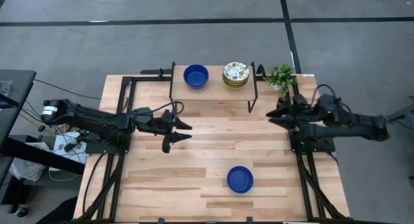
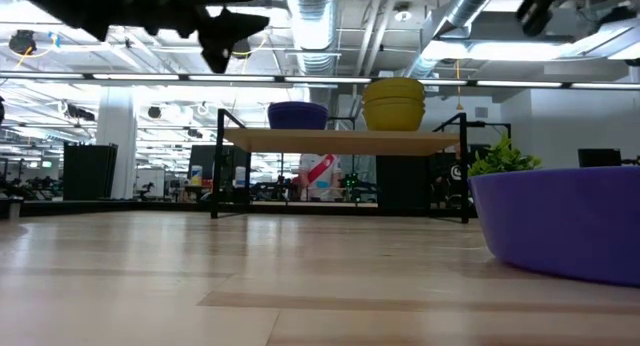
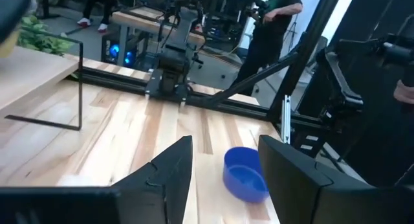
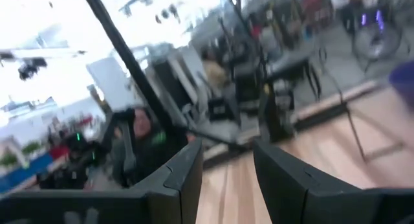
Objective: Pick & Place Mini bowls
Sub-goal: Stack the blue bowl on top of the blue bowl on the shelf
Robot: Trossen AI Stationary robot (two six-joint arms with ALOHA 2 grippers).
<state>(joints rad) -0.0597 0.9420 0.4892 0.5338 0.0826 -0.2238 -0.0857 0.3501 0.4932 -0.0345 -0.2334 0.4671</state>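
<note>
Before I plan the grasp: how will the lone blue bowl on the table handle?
The blue bowl looks glossy, so probably slippery between fingers. Its rigid, ceramic-like look suggests it may chip if dropped. Sitting upright on the table, it would likely slide rather than tip.

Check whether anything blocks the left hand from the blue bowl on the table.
Nothing visible does. The left hand hangs open above bare tabletop, and the blue bowl sits alone in the open. The shelf stands apart, off that path.

Wooden table [image 1: 194,179]: shelf [image 1: 213,91], blue bowl [image 1: 240,179], plant [image 1: 282,76]
</note>
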